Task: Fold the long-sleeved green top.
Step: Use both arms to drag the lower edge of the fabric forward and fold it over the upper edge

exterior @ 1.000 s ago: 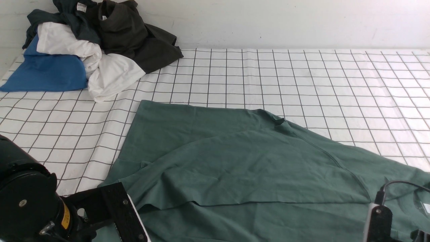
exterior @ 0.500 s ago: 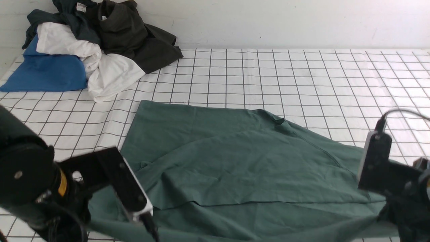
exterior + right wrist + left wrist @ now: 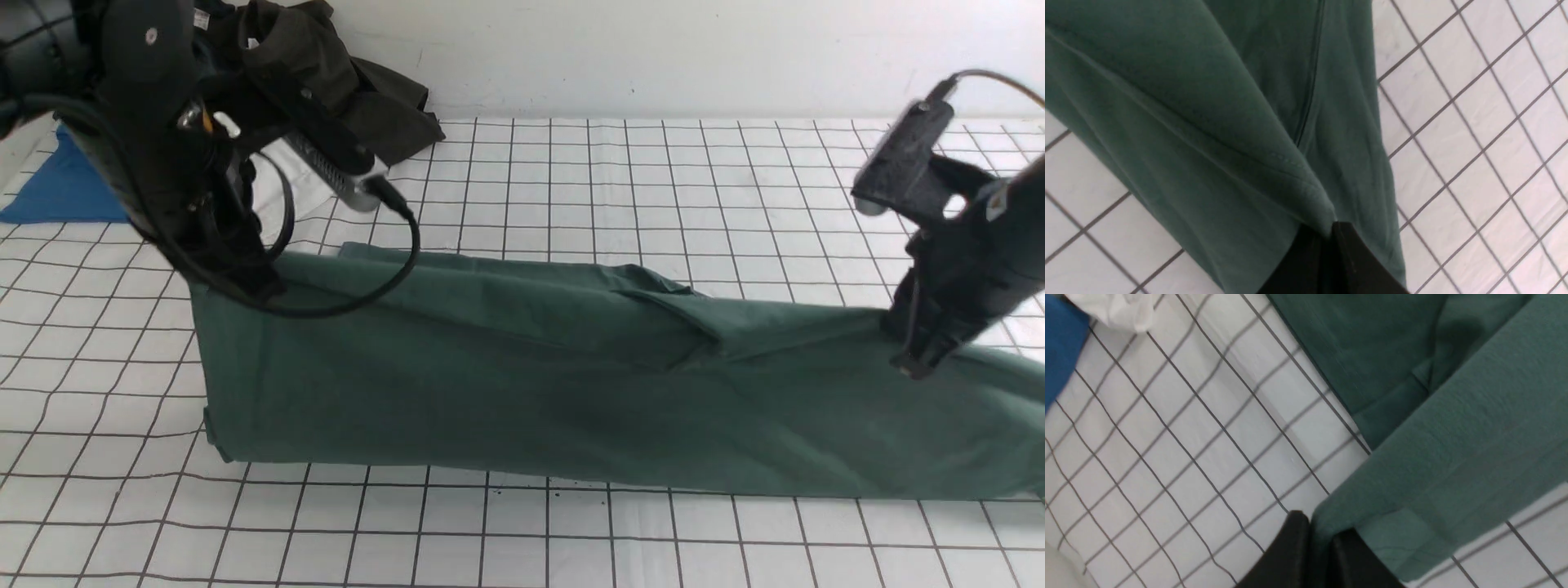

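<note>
**Desk:** What's closest to you?

**Operator:** Bare checked sheet [image 3: 490,531], then the green long-sleeved top [image 3: 522,392]. I see it doubled into a long band. It runs across the sheet from my left to past the right border of the front view, and its near fold rests on the sheet.

**Desk:** And the claws?

**Operator:** My left gripper [image 3: 1315,539] is pinching the top's left corner. Its fingers are pressed together with cloth between them, raised off the sheet. My right gripper [image 3: 1327,234] pinches a seamed edge toward the right end in the same way. The cloth drapes down from both.

**Desk:** Behind that?

**Operator:** More sheet, then a heap in the far-left corner. It holds a blue garment [image 3: 49,188], a white garment [image 3: 1114,310] and a dark olive-black garment [image 3: 335,82]. It sits against the white wall [image 3: 653,49].
</note>
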You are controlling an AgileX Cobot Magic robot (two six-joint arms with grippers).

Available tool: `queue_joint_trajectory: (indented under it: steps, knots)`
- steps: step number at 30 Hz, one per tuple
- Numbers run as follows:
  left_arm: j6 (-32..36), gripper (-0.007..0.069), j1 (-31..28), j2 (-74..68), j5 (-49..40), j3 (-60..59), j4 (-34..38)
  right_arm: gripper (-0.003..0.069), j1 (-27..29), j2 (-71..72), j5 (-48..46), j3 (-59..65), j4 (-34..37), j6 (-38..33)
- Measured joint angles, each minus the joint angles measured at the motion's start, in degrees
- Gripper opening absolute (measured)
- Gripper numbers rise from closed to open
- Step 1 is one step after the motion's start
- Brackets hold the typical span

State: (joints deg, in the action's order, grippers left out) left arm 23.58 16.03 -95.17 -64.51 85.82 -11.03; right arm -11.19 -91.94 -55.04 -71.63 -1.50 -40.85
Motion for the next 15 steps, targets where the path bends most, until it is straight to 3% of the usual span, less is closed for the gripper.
queue_joint_trajectory:
  steps: [15]
  knots:
    - [3.9,0.0024,-6.5,-24.1,2.3,24.2,5.9,0.0008,3.2,-19.3,-3.2,-18.5,0.6,0.9]
